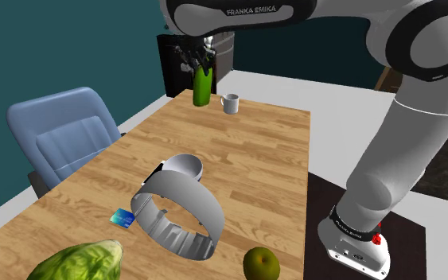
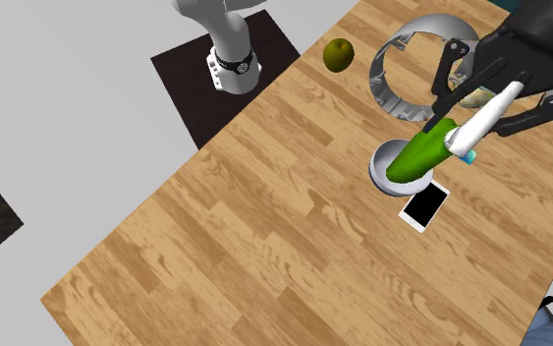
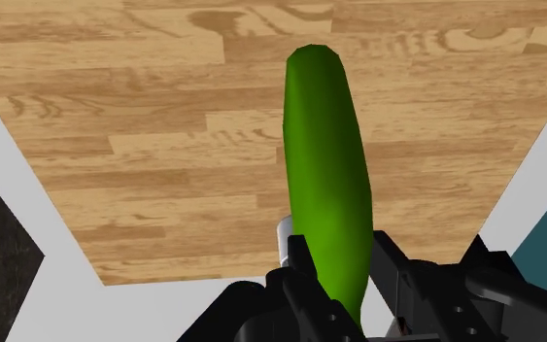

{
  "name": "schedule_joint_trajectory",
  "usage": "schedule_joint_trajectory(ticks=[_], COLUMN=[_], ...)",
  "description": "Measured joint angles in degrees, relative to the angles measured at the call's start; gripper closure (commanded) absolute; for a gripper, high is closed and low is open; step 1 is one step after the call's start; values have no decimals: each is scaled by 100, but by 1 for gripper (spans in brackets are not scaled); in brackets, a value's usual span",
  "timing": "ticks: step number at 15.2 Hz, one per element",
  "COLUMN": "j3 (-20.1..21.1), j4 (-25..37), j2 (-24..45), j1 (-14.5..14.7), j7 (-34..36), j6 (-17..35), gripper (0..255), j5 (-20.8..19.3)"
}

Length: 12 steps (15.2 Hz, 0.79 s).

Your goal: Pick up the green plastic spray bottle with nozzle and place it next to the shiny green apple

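Currently hand (image 3: 344, 260) clamped tight on green spray bottle (image 3: 327, 165), held off the wooden desk (image 3: 164, 165); green apple (image 1: 260, 263) well apart, near the stand.

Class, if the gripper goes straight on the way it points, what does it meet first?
Probably the bare wooden tabletop: the gripper, shut on the green bottle, points at it, so the bottle's far end would touch first.
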Motion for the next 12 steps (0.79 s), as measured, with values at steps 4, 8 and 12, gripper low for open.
schedule_joint_trajectory(ticks=[4,8,12], j3=[123,252,403], j4=[-583,-998,-1292], j2=[-601,-1140,-1563], j1=[76,231,427], j7=[230,453,713], j6=[-1,-120,-280], gripper=[255,255,255], j5=[382,749,1070])
